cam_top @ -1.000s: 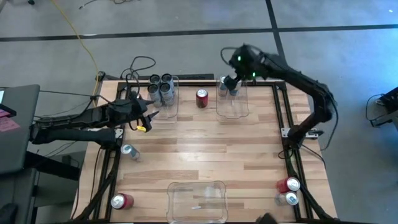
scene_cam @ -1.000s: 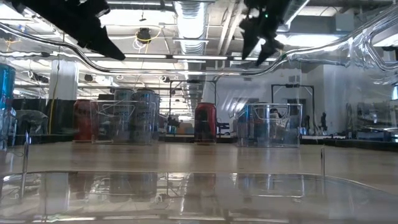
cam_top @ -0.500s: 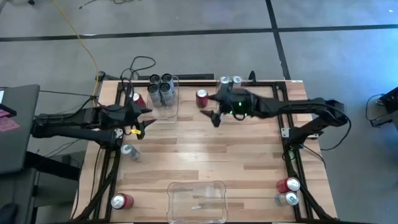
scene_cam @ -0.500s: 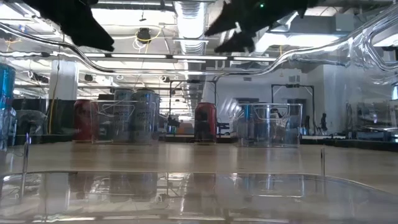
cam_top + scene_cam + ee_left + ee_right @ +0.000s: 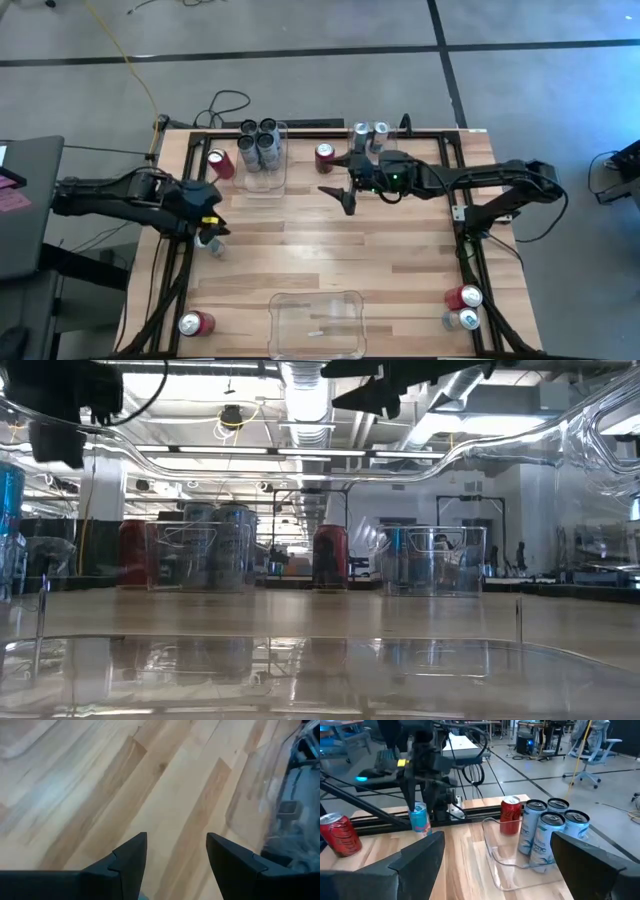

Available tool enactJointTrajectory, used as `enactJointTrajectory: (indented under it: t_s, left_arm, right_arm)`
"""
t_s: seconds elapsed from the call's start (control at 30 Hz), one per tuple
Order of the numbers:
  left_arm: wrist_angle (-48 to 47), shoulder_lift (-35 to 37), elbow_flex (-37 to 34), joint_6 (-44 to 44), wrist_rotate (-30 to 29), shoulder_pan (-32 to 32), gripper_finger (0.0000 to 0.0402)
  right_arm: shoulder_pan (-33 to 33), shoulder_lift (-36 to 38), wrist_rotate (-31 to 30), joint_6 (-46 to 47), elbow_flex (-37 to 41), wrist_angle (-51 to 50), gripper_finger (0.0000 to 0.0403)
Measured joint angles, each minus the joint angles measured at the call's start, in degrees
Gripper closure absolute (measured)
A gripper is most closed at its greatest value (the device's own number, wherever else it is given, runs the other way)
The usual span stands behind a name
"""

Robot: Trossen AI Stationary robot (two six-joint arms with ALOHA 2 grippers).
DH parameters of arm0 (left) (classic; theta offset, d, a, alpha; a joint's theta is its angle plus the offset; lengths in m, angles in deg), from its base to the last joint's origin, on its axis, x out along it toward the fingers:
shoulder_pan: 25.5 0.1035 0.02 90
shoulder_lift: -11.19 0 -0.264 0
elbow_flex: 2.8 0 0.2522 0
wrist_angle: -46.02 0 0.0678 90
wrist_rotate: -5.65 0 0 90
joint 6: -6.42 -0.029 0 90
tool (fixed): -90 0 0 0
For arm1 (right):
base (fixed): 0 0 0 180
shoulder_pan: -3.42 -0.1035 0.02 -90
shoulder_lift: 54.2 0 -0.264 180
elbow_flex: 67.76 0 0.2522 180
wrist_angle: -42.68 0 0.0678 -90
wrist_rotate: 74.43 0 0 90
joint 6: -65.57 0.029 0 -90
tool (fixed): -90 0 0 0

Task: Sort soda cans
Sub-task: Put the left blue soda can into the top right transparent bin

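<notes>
The blue-and-silver can at the left edge of the high view is now the one being gone after: it stands on the desk with the left claw brought right over it, where a second ago that claw was hovering further up the frame, beside the clear bin with four silver cans. In the left wrist view the fingers are seen apart over bare planks, nothing between them, and a narrowing has been under way. No grip is made yet.

A red can stands just left of that bin, uncovered now that the left arm has dropped back. Another red can waits at upper centre, with two silver-topped cans in the second bin to its right.

The right claw has been swung away from that upper-right bin and across to mid-frame, just below the centre red can. Its fingers are spread wide and empty, so a delivery looks finished and that red can is probably next.

Still unsorted: one red can at lower left, a red and a silver can at lower right. The near bin at bottom centre holds no cans.
</notes>
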Motion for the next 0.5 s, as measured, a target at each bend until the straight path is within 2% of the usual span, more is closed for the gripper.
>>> enactJointTrajectory:
  t_s: [0.23,0.4,0.5]
  left_arm:
    - [-13.7,-3.5,8.9,1.7,-1.1,0.0,0.0184]
    - [-23.4,-8.3,9.6,3.1,0.0,-0.8,0.0164]
    - [-25.8,-11.7,8.8,3.1,0.1,-1.5,0.0149]
  right_arm:
    - [0.0,0.2,0.0,0.0,0.0,2.2,0.0023]
    - [0.5,1.1,0.0,-0.8,0.0,3.9,0.0023]
    - [0.6,1.2,0.0,-0.9,0.0,3.9,0.0023]
